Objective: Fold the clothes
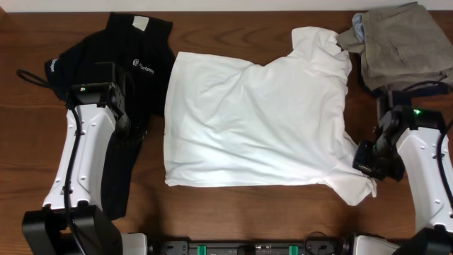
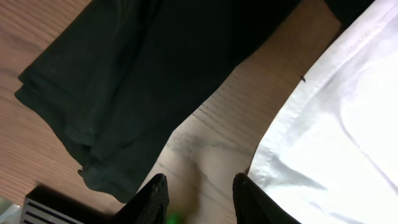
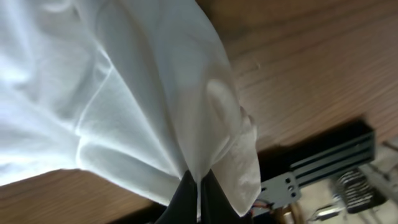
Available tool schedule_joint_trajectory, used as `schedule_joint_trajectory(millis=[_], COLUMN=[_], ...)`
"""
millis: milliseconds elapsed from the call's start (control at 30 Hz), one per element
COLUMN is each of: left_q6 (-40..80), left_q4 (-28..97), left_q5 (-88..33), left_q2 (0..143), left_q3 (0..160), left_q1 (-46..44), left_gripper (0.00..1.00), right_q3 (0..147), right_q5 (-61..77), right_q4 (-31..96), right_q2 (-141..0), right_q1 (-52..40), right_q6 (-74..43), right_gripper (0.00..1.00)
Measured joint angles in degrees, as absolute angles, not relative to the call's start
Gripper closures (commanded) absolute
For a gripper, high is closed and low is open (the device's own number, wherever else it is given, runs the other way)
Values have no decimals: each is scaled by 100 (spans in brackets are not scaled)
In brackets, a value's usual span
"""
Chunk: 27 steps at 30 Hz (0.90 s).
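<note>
The white T-shirt (image 1: pixel 255 120) lay spread across the middle of the table (image 1: pixel 233 212). The black shirt (image 1: pixel 145 49) was bunched at far left, partly under the left arm. The right gripper (image 3: pixel 198 200) was pinched shut on the T-shirt's near-right sleeve, with cloth draping from its tips. The left gripper (image 2: pixel 199 202) hung with fingers apart over bare wood between the black shirt and the T-shirt's left hem, holding nothing.

The step looked like spreading the near-right sleeve out flat. To do it well, the right arm should probably lift only enough to clear the table, draw the sleeve outward, away from the body, and lay it flat before letting go. The left gripper could pin the left hem so the shirt would not slide. The far sleeve, rumpled just beside the khaki stack (image 1: pixel 403 46), might need smoothing.
</note>
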<state>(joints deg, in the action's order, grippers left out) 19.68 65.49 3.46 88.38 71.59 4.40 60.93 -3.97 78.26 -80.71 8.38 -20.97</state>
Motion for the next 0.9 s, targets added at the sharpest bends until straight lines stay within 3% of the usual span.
schedule_joint_trajectory(millis=[67, 133, 233, 400, 533, 600, 667, 900], left_q6=[1968, 1968, 1966, 1789, 1573, 1404, 1219, 845], left_q4=[6549, 6549, 6549, 6451, 6073, 5655, 5133, 4069], left_q5=[344, 346, 344, 333, 165, -75, -475, -1347], left_q2=[8838, 8838, 8838, 8838, 8838, 8838, 8840, 9240], left_q3=[7159, 7159, 7159, 7159, 7161, 7166, 7188, 7540], left_q1=[440, 440, 440, 440, 440, 440, 436, 89], left_gripper=[64, 64, 64, 64, 54, 43, 38, 34], right_q3=[6093, 6093, 6093, 6110, 6429, 6726, 7059, 7616], right_q5=[-193, -14, 154, 287, 329, 340, 368, 456], right_q4=[7817, 7815, 7819, 7769, 7590, 7526, 7446, 7183], right_q2=[-8071, -8071, -8071, -8071, -8073, -8073, -8073, -8071], right_q1=[845, 845, 845, 845, 762, 668, 534, 121], right_q6=[-2217, -2276, -2305, -2327, -2176, -2023, -1817, -1428], right_gripper=[76, 44, 25, 19, 8, 8, 8, 9])
